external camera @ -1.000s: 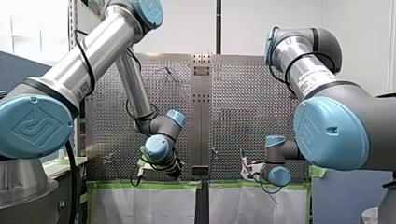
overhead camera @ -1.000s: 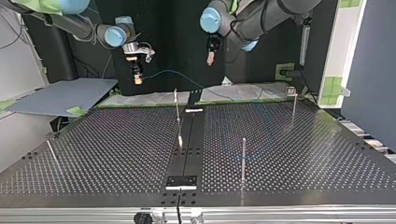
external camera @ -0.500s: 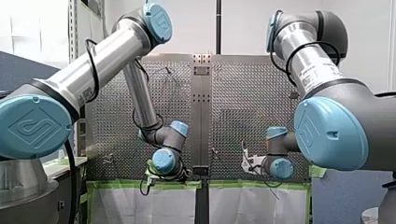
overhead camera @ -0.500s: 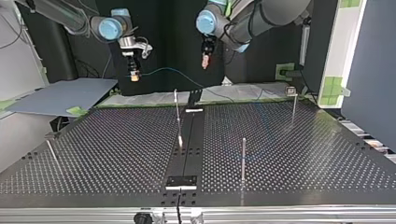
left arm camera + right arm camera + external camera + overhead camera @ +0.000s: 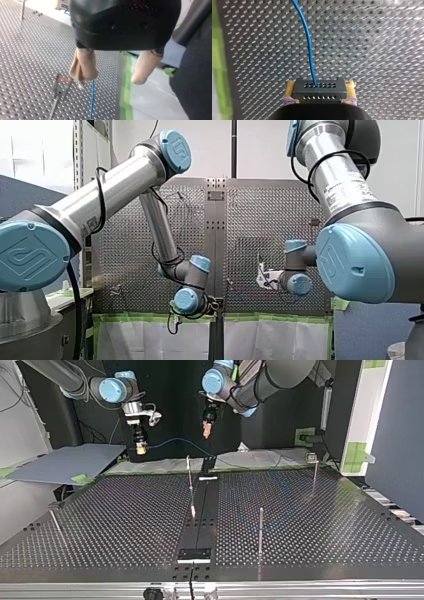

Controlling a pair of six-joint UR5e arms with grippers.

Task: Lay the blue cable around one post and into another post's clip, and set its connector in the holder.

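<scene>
1. My right pincer [image 5: 320, 86] grips the connector [image 5: 319, 93], a black rectangular block with two rows of small round holes, clamped between its yellow pads [image 5: 290, 89].
2. The blue cable [image 5: 308, 37], thin and smooth, leaves the connector's face and curves away ahead of that pincer over the perforated metal table [image 5: 374, 50].
3. My left pincer [image 5: 112, 75] stands wide, with its beige fingers [image 5: 83, 65] apart. The cable runs just beneath one fingertip, not between them.
</scene>
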